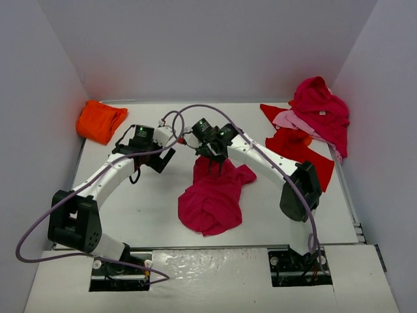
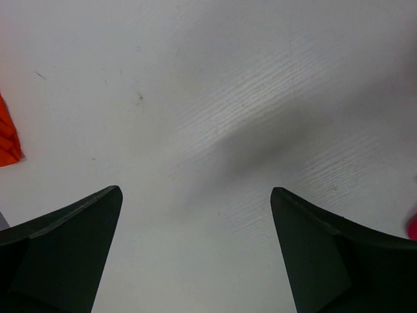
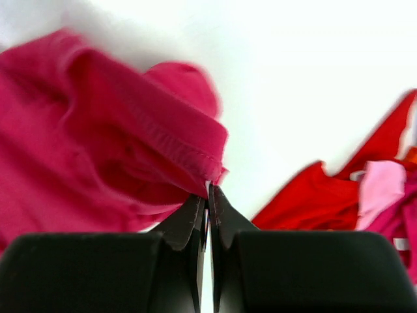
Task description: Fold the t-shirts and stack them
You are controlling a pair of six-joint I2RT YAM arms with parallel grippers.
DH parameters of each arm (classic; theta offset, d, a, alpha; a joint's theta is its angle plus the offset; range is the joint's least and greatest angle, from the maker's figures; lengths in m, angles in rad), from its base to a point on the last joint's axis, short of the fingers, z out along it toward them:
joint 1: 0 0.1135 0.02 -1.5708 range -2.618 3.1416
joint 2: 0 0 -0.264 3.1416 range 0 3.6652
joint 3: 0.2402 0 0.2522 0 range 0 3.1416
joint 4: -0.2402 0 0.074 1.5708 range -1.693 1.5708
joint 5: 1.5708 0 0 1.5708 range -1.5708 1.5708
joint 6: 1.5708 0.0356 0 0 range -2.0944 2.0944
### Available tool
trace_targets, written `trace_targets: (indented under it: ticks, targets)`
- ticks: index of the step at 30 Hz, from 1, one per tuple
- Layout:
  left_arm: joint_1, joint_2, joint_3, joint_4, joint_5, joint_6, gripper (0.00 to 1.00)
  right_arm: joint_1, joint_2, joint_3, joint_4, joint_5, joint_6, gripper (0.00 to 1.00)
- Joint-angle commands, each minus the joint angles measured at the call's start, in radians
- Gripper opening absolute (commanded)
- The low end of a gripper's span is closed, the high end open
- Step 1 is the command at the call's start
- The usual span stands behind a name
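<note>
Right gripper [image 3: 208,190] is clamped on the hem of the crumpled magenta t-shirt [image 1: 212,195], lying centre. Left gripper [image 2: 195,192] gapes wide just left of it, empty. Such a thin bite (only hem edge) could slip under the cloth's drag.

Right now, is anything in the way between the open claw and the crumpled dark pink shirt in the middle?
Nothing visible. Only bare table lies between the left claw and the magenta shirt. The right claw is shut on that shirt's hem.
</note>
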Motion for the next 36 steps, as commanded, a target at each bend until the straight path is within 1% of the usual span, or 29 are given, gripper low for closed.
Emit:
trace_targets:
  ticks: [1, 2, 5, 6, 7, 8, 9, 10, 11, 12, 13, 15, 18, 20, 24, 26, 29, 32, 36]
  targets:
    - [-0.003, -0.004, 0.091, 0.018, -0.097, -0.005, 0.97, -0.026, -0.146, 0.217, 0.043, 0.059, -0.044, 0.0]
    - [-0.003, -0.008, 0.092, 0.028, -0.112, -0.011, 0.97, -0.03, -0.151, 0.269, 0.047, 0.061, -0.039, 0.0]
    - [-0.003, -0.039, 0.072, 0.049, -0.137, -0.016, 0.97, -0.119, -0.157, 0.429, 0.048, -0.035, 0.021, 0.0]
    - [-0.002, -0.059, 0.056, 0.063, -0.144, -0.014, 0.97, -0.14, -0.163, 0.445, 0.048, -0.068, 0.046, 0.0]
    - [-0.001, -0.068, 0.045, 0.074, -0.143, -0.01, 0.97, -0.162, -0.172, 0.425, 0.049, -0.128, 0.04, 0.01]
    - [-0.002, -0.083, 0.038, 0.081, -0.142, -0.004, 0.97, -0.176, -0.177, 0.4, 0.056, -0.162, 0.035, 0.1]
    - [-0.003, -0.1, 0.039, 0.086, -0.141, 0.0, 0.97, -0.179, -0.174, 0.371, 0.062, -0.16, 0.032, 0.25]
    - [-0.003, -0.111, 0.043, 0.091, -0.141, 0.0, 0.97, -0.179, -0.167, 0.336, 0.062, -0.15, 0.032, 0.39]
    - [-0.003, -0.115, 0.049, 0.097, -0.143, 0.0, 0.97, -0.171, -0.161, 0.304, 0.064, -0.111, 0.021, 0.46]
    - [-0.003, -0.116, 0.063, 0.096, -0.151, 0.003, 0.97, -0.171, -0.158, 0.269, 0.069, -0.101, 0.012, 0.67]
    - [-0.003, -0.116, 0.077, 0.094, -0.157, 0.004, 0.97, -0.173, -0.156, 0.236, 0.075, -0.085, 0.0, 0.81]
    - [-0.003, -0.113, 0.111, 0.093, -0.165, 0.007, 0.97, -0.185, -0.166, 0.182, 0.11, -0.035, -0.017, 0.9]
    - [-0.003, -0.097, 0.144, 0.09, -0.16, 0.026, 0.97, -0.225, -0.19, 0.132, 0.145, -0.009, -0.028, 0.96]
    - [-0.003, -0.089, 0.155, 0.1, -0.153, 0.033, 0.97, -0.243, -0.199, 0.111, 0.151, 0.006, -0.036, 0.97]
    - [-0.003, -0.025, 0.196, 0.143, -0.125, 0.05, 0.97, -0.319, -0.264, 0.024, 0.19, 0.042, -0.051, 0.98]
    - [-0.004, 0.01, 0.237, 0.154, -0.116, 0.047, 0.97, -0.389, -0.284, -0.008, 0.219, 0.044, -0.061, 1.0]
    - [-0.014, 0.085, 0.299, 0.155, -0.088, 0.049, 0.97, -0.504, -0.344, -0.081, 0.272, 0.03, -0.058, 1.0]
    - [-0.049, 0.155, 0.323, 0.186, -0.095, 0.087, 0.97, -0.601, -0.39, -0.123, 0.308, 0.011, -0.051, 1.0]
    - [-0.13, 0.2, 0.289, 0.224, -0.135, 0.195, 0.97, -0.671, -0.429, -0.15, 0.314, 0.023, -0.039, 1.0]
